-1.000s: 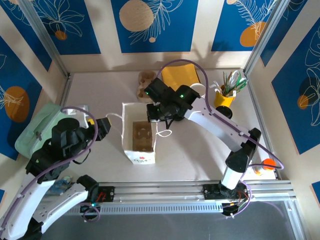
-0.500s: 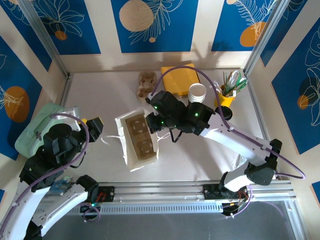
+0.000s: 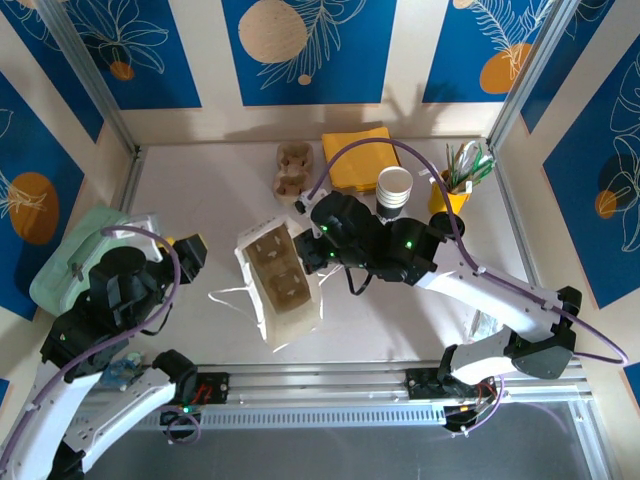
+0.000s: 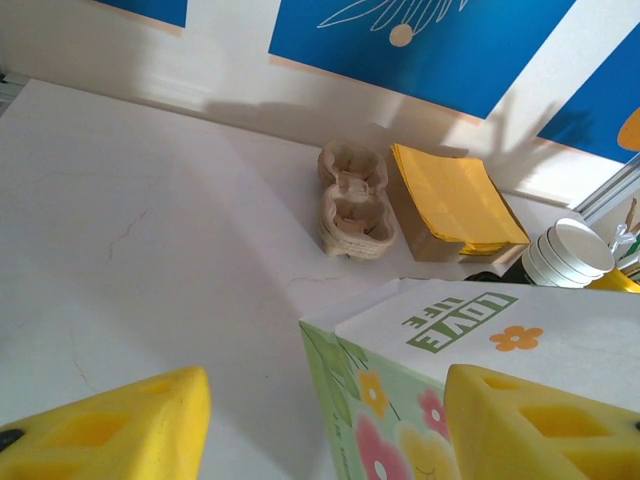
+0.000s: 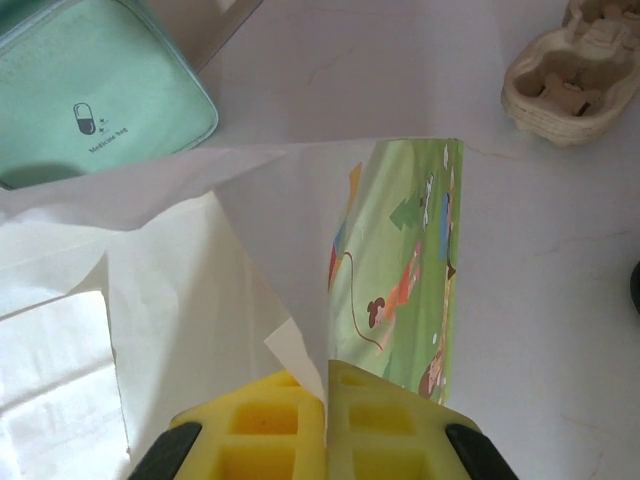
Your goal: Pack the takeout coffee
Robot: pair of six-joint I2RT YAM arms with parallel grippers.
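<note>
Pinching the paper bag [image 5: 390, 240] by its rim, your right tool [image 5: 328, 378] is lifting and turning the open bag. Your left tool [image 4: 325, 430] is hovering spread beside it. The takeout coffee [image 3: 449, 220] seems to be sitting toward the table's far right corner, half hidden.

**Enclosed cell: cream walls, blue panels, pale counter**

Matte off-white counter [image 3: 200, 190], with hairline cracks in the left wrist view. Cream back and side walls carry blue panels [image 3: 300, 50] with white leaf line-art and tan or orange circles. Silver aluminium posts [image 3: 92, 80] rise at both back corners. Slotted aluminium rail [image 3: 330, 378] runs along the near edge. Bright light from above, soft shadows on the back wall.
</note>
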